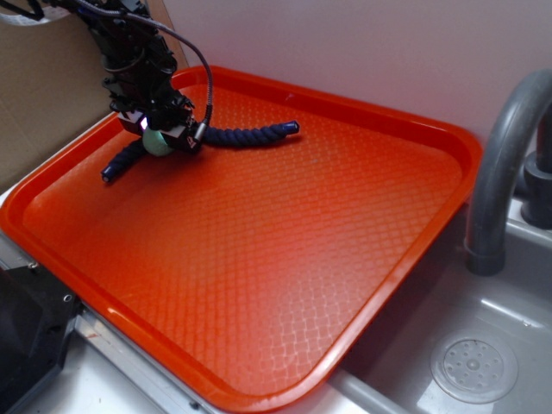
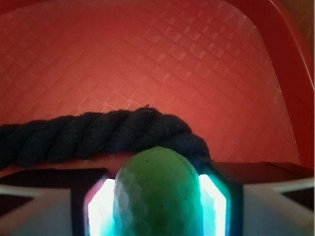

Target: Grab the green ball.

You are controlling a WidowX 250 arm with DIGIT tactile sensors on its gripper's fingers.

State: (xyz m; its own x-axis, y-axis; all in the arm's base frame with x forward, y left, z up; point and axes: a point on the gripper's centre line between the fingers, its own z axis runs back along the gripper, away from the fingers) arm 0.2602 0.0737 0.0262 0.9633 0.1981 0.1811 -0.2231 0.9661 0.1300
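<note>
The green ball (image 2: 156, 191) fills the space between my two lit pads (image 2: 101, 211), pressed on both sides. My gripper (image 2: 156, 206) is shut on it. In the exterior view the gripper (image 1: 164, 138) stands at the far left of the orange tray (image 1: 405, 250), with the pale green ball (image 1: 155, 142) showing at its tips. The navy rope (image 1: 250, 134) runs out from the ball to the right, and a short end (image 1: 121, 162) sticks out to the left. In the wrist view the rope (image 2: 88, 135) curls just beyond the ball.
The tray's raised rim (image 2: 290, 73) is close on the right in the wrist view. Beside the tray are a grey faucet (image 1: 504, 164), a sink with a drain (image 1: 474, 366), and a cardboard panel (image 1: 43, 95) at the back left.
</note>
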